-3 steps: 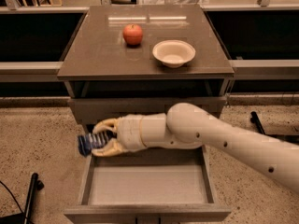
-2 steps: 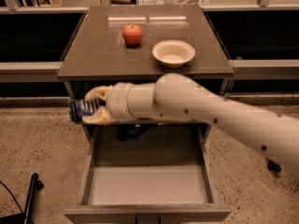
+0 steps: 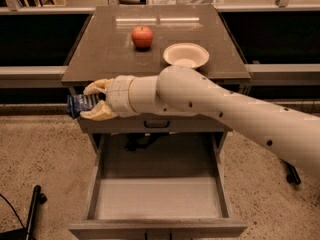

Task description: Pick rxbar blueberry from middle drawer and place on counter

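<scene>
My gripper (image 3: 89,101) is shut on the rxbar blueberry (image 3: 80,104), a dark blue wrapper with white lettering. It holds the bar at the front left corner of the counter (image 3: 100,54), level with its thin edge. The bar sticks out to the left past the fingers (image 3: 96,113). The middle drawer (image 3: 159,199) is pulled out below, and its grey floor is bare. My white arm crosses from the right in front of the cabinet.
A red apple (image 3: 142,36) stands near the counter's middle and a cream bowl (image 3: 186,55) on its near half. A shut drawer front with a small black handle (image 3: 156,124) lies under the arm. A black pole (image 3: 31,209) lies on the speckled floor at the left.
The gripper has risen with the bar from drawer height up to the counter's front left corner. The arm has swung up with it.
</scene>
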Controlling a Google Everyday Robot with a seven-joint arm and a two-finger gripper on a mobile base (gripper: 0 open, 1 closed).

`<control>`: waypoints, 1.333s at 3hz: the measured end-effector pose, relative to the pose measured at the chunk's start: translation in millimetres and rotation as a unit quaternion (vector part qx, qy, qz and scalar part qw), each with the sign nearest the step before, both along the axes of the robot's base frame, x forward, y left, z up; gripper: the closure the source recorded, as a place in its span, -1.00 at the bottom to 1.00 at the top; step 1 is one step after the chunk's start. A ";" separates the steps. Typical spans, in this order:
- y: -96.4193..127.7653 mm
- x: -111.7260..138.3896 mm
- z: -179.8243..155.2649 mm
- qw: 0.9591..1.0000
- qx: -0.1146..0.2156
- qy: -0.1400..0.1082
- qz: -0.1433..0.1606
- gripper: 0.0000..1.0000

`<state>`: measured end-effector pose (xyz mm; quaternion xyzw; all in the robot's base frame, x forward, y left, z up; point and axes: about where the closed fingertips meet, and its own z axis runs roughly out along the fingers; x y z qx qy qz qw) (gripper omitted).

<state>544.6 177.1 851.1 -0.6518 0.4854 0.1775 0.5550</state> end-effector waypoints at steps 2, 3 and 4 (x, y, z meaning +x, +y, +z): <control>-30.4 91.9 42.1 0.999 0.020 0.011 -0.048 1.00; -40.7 145.4 59.6 0.996 0.031 0.029 -0.075 0.68; -33.8 189.2 57.7 0.992 0.028 0.056 -0.112 0.21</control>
